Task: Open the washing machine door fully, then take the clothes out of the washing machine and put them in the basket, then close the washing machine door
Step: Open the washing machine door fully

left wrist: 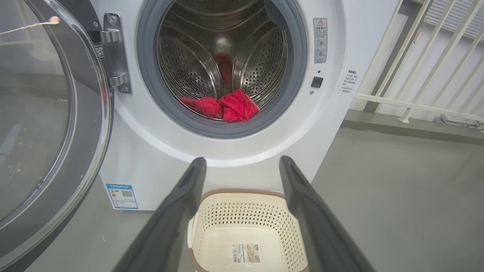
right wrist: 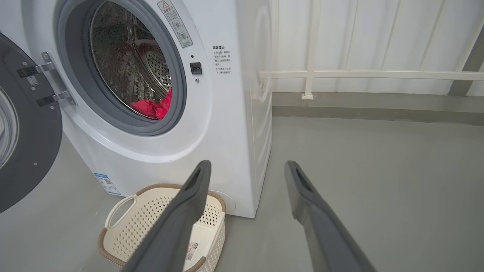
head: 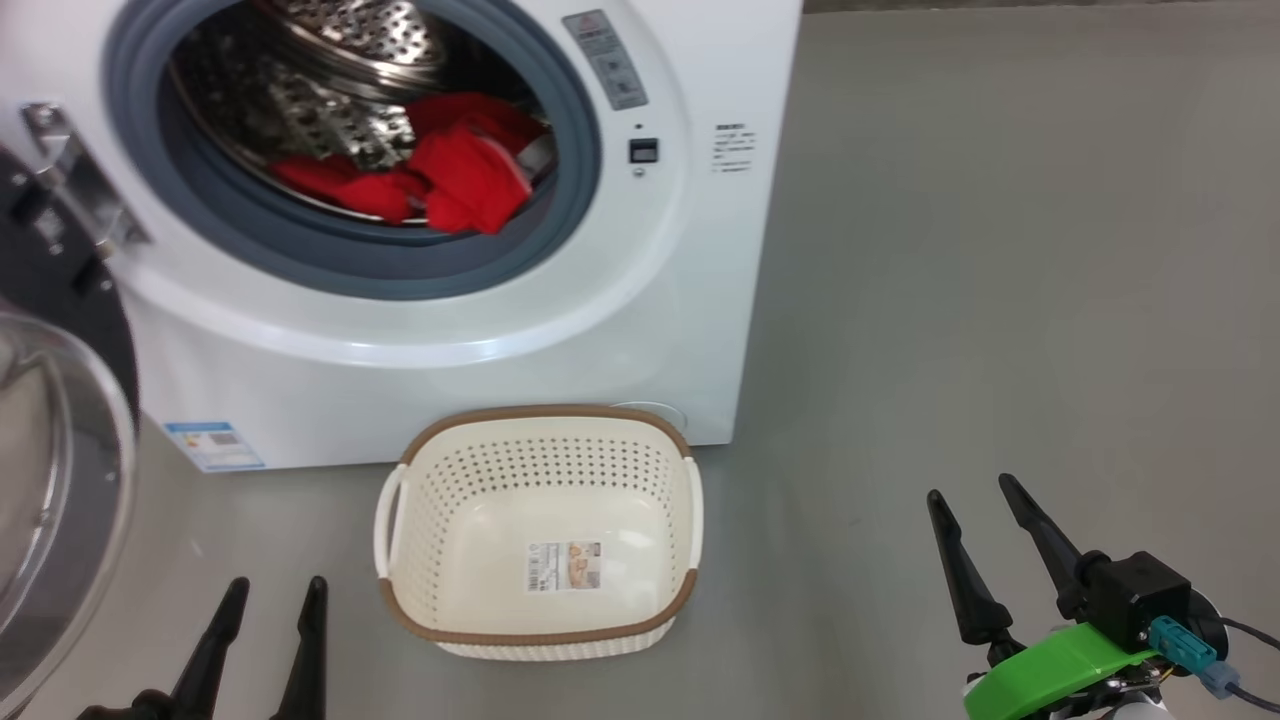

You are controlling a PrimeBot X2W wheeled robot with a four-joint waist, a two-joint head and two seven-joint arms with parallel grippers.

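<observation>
The left gripper [head: 278,598] hangs low over the grey floor [head: 1000,300] with its two dark fingers spread as wide as they go. It holds nothing and touches nothing. The right gripper [head: 969,492] is the same: fingers wide apart, nothing between them, clear of everything around it.

The basket [head: 545,412] stands on the floor between the two grippers. It is just to the right of the left gripper and well to the left of the right one, and the paper label on its bottom shows plainly. In the left wrist view it lies straight ahead, between and below that gripper's fingers.

Beyond the basket, ahead of both grippers, stands the washing machine [head: 600,330]. The washing machine door [head: 50,450] is swung out on its hinge, to the left of the left gripper and near it, its glass bowl facing the robot. The clothes [head: 460,175] lie bunched at the bottom of the steel drum, just behind the grey gasket. They are ahead of and above the left gripper's fingertips, and ahead and far to the left of the right gripper.
</observation>
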